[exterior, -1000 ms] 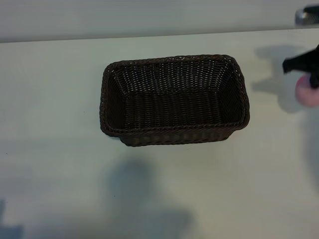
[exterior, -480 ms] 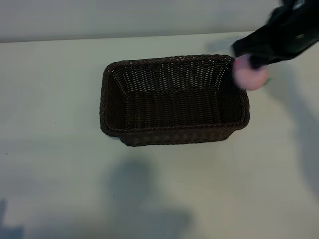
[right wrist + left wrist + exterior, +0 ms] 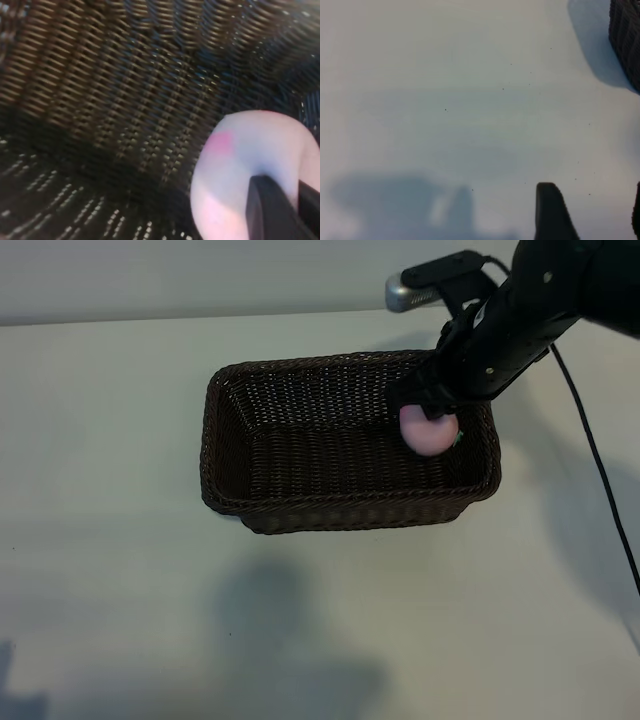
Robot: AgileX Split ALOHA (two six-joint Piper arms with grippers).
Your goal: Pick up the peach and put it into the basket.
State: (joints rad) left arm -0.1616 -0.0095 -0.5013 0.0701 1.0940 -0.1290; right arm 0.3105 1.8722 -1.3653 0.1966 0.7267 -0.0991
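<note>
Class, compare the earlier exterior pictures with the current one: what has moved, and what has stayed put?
The right gripper carried the peach leftward from the table's right edge to over the basket's right end, still gripping it. The basket has not shifted.

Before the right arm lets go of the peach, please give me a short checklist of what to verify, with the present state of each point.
1. The peach is in the right gripper: ok; a finger lies against it in the right wrist view.
2. Peach over the inside of the basket, not its rim: ok; it hangs at the basket's right end.
3. Peach low enough to drop gently: cannot tell; its height above the floor is not clear.
4. Basket floor under the peach free: ok; only weave shows.
5. Left gripper out of the way: ok; open over the bare table, beside the basket.
</note>
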